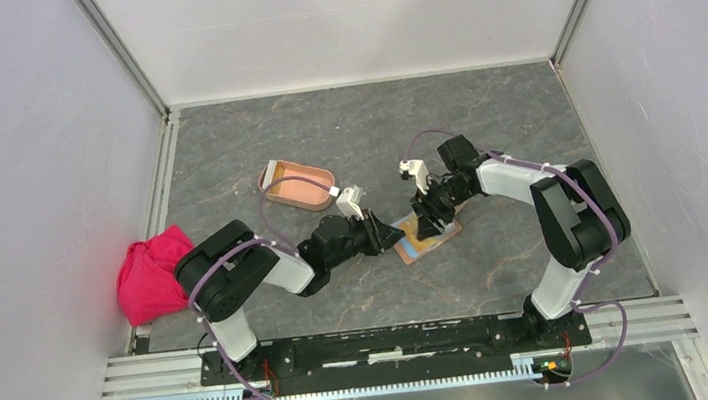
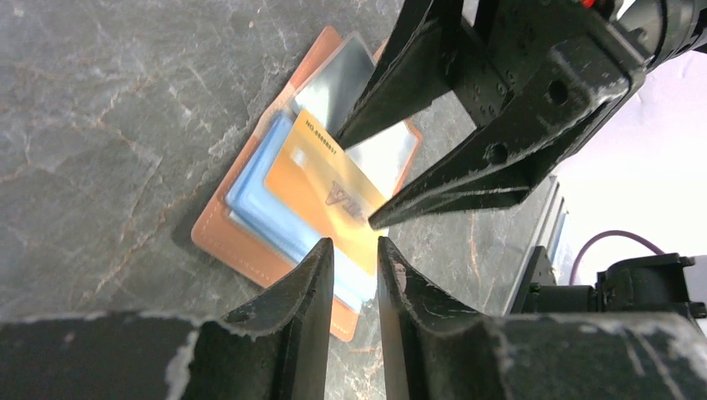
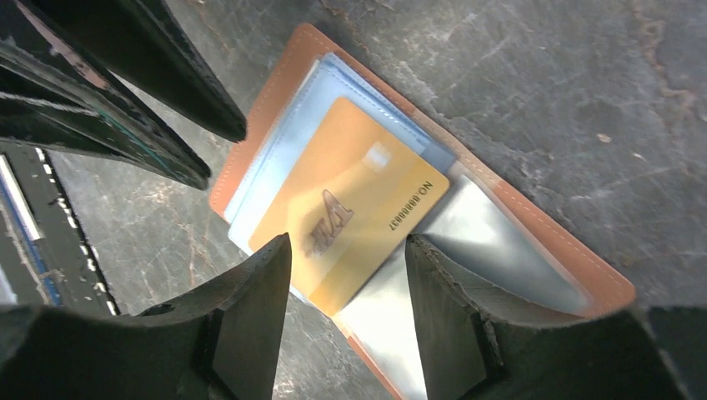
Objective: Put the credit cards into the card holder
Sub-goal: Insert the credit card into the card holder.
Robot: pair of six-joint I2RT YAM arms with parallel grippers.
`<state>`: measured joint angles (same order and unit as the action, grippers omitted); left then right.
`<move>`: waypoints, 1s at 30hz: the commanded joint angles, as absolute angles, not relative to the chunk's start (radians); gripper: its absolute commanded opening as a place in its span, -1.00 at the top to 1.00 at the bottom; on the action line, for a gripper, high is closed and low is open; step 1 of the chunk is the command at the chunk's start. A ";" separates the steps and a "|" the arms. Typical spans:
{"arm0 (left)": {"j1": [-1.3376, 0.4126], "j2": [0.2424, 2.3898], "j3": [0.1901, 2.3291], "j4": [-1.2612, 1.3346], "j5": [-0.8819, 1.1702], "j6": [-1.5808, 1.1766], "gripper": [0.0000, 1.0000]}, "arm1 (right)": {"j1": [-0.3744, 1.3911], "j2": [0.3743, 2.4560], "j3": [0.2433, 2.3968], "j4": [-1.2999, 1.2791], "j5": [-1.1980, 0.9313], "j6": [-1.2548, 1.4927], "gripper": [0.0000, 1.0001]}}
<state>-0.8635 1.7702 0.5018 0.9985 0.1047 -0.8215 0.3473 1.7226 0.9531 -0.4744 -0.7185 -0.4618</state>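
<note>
Your left jaws narrowly apart, right jaws wider, both empty over open wallet (image 3: 534,225) on counter (image 1: 481,115). Orange card (image 3: 350,192) lies atop blue cards (image 3: 288,150) there; card holder (image 1: 269,175) sits apart, a little to the left and behind.

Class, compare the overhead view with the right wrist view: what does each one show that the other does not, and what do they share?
Only the overhead view shows the pink oval tray, with a white and tan item at its left end, a red cloth at the left edge of the table, and the whole left arm and right arm. Only the right wrist view shows fine detail: printed numbers on the orange card, pale blue cards beneath it, and a clear sleeve inside the wallet. Both show the wallet lying open, with the left tool and right tool meeting over it.
</note>
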 commanded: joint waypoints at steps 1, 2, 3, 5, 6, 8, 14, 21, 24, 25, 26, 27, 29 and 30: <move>-0.859 1.759 0.454 1.140 0.078 -0.880 0.33 | 0.350 1.660 0.952 -0.456 -0.635 -0.495 -0.20; -0.859 1.771 0.449 1.161 0.085 -0.893 0.33 | 0.350 1.660 0.950 -0.452 -0.623 -0.497 -0.21; -0.859 1.782 0.448 1.176 0.087 -0.903 0.32 | 0.350 1.662 0.950 -0.454 -0.626 -0.498 -0.21; -0.859 1.800 0.449 1.202 0.094 -0.929 0.32 | 0.350 1.663 0.952 -0.455 -0.642 -0.499 -0.21; -0.859 1.810 0.450 1.213 0.095 -0.947 0.32 | 0.349 1.659 0.953 -0.455 -0.647 -0.499 -0.21; -0.859 1.818 0.456 1.221 0.092 -0.969 0.31 | 0.349 1.647 0.953 -0.451 -0.642 -0.498 -0.20; -0.860 1.800 0.468 1.124 0.047 -0.999 0.30 | 0.350 1.607 0.939 -0.418 -0.613 -0.484 0.29; -0.888 1.776 0.467 1.017 -0.028 -1.029 0.29 | 0.350 1.631 0.931 -0.396 -0.545 -0.446 0.80; -0.896 1.787 0.469 1.010 -0.045 -1.057 0.29 | 0.352 1.641 0.927 -0.388 -0.512 -0.434 0.88; -0.898 1.787 0.471 0.998 -0.054 -1.064 0.29 | 0.353 1.639 0.924 -0.384 -0.510 -0.434 0.90; -0.900 1.786 0.473 0.986 -0.060 -1.066 0.28 | 0.354 1.641 0.922 -0.384 -0.511 -0.432 0.92; -0.901 1.786 0.477 0.973 -0.066 -1.068 0.29 | 0.357 1.646 0.920 -0.382 -0.510 -0.431 0.94; -0.905 1.785 0.488 0.953 -0.070 -1.069 0.28 | 0.368 1.660 0.922 -0.385 -0.509 -0.431 0.96; -0.905 1.785 0.491 0.947 -0.071 -1.070 0.28 | 0.372 1.669 0.923 -0.388 -0.509 -0.431 0.97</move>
